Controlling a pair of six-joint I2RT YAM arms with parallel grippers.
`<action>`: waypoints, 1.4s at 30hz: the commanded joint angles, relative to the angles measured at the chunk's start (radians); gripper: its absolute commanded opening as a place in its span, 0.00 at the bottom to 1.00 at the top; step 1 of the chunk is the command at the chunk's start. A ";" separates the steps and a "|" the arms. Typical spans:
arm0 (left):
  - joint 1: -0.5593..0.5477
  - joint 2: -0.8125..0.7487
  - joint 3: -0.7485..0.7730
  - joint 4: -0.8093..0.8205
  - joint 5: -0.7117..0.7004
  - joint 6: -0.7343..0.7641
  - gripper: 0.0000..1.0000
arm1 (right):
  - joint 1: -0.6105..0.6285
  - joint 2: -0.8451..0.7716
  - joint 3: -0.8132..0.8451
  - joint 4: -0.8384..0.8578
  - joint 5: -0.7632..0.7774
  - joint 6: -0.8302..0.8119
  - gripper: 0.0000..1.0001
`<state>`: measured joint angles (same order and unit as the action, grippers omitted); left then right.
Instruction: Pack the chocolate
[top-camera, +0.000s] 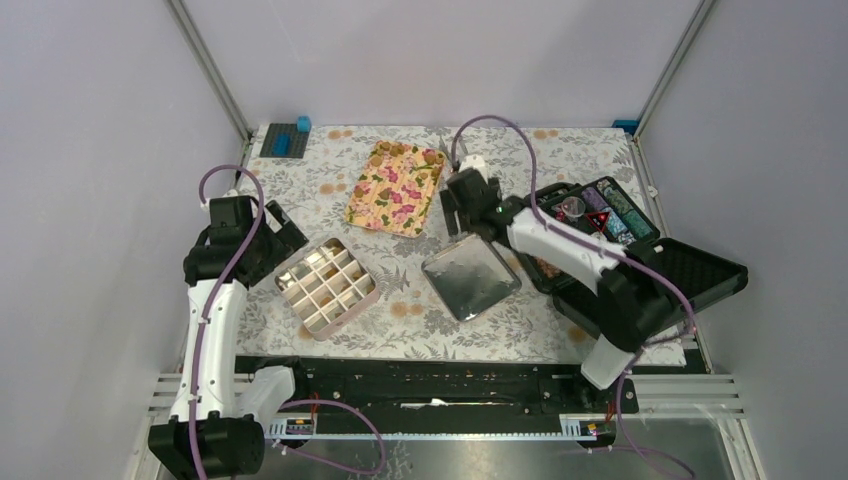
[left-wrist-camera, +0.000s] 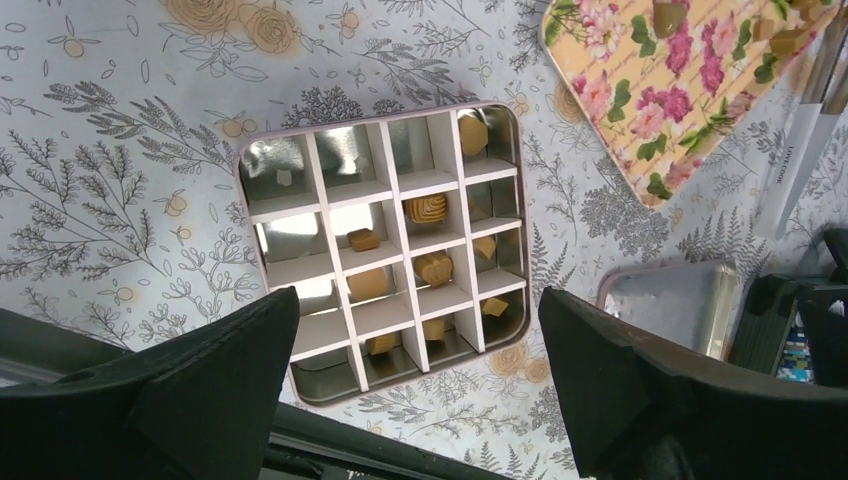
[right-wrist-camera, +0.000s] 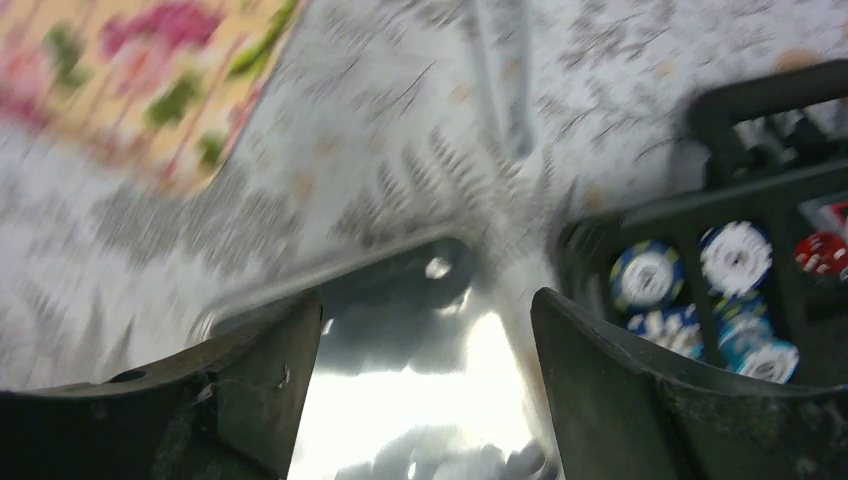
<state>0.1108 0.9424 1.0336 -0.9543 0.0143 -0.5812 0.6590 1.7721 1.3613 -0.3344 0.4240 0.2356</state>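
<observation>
The divided tin (top-camera: 350, 313) lies left of centre on the patterned cloth. In the left wrist view (left-wrist-camera: 370, 117) several of its cells hold golden-brown chocolates (left-wrist-camera: 425, 208). A few olive lumps (left-wrist-camera: 668, 15) lie on the flowered tray (top-camera: 397, 187), which also shows in the left wrist view (left-wrist-camera: 640, 120). My left gripper (top-camera: 275, 240) is open and empty, hovering by the tin's back left edge. My right gripper (top-camera: 462, 215) is open and empty above the far corner of the tin's shiny lid (top-camera: 470, 278). The right wrist view (right-wrist-camera: 425, 300) is blurred.
A black case (top-camera: 690, 275) stands open at the right and holds round striped chips (right-wrist-camera: 735, 257). The lid (left-wrist-camera: 670, 305) lies between the tin and the case. A dark block with a blue piece (top-camera: 285, 138) sits at the back left corner.
</observation>
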 joint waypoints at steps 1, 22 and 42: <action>0.011 0.039 0.018 -0.027 -0.026 -0.006 0.99 | 0.132 -0.158 -0.196 0.031 -0.047 -0.021 0.84; 0.307 0.103 -0.297 0.120 0.184 -0.114 0.99 | 0.429 -0.073 -0.400 0.134 -0.037 0.156 0.69; 0.203 0.217 -0.340 0.354 0.310 -0.071 0.99 | 0.430 -0.239 -0.310 0.040 -0.113 0.187 0.00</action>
<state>0.3851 1.1496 0.6846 -0.6685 0.2924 -0.6647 1.0847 1.6573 0.9718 -0.2527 0.3481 0.4236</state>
